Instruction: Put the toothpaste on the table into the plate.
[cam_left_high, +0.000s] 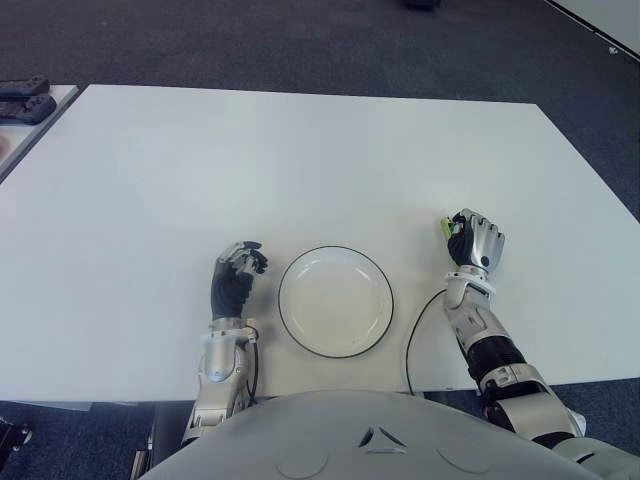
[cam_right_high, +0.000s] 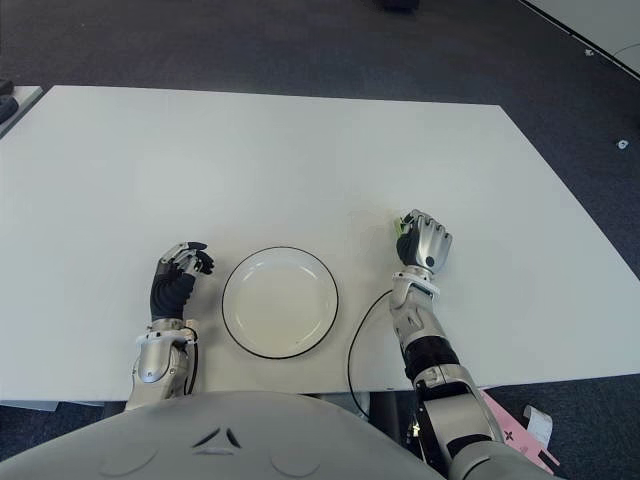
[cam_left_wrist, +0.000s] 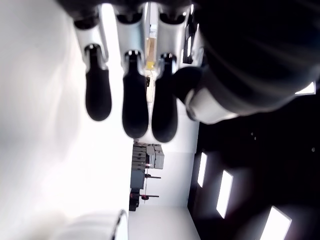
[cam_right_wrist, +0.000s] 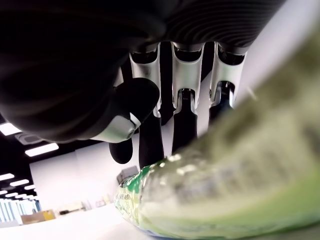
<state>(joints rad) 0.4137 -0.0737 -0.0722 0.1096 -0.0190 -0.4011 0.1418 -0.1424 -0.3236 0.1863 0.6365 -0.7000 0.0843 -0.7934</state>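
A green and white toothpaste tube (cam_right_wrist: 225, 185) lies on the white table (cam_left_high: 300, 150) to the right of the plate. Only its green end (cam_left_high: 446, 229) peeks out at the left of my right hand (cam_left_high: 474, 240). That hand covers the tube with its fingers (cam_right_wrist: 186, 115) curled round it and the thumb closing from the other side. The white plate with a dark rim (cam_left_high: 335, 248) sits near the table's front edge and holds nothing. My left hand (cam_left_high: 240, 262) shows just left of the plate, fingers curled, with nothing in it.
A black cable (cam_left_high: 410, 345) loops over the front edge between the plate and my right forearm. Dark objects (cam_left_high: 25, 100) lie on a neighbouring surface at the far left. Dark carpet surrounds the table.
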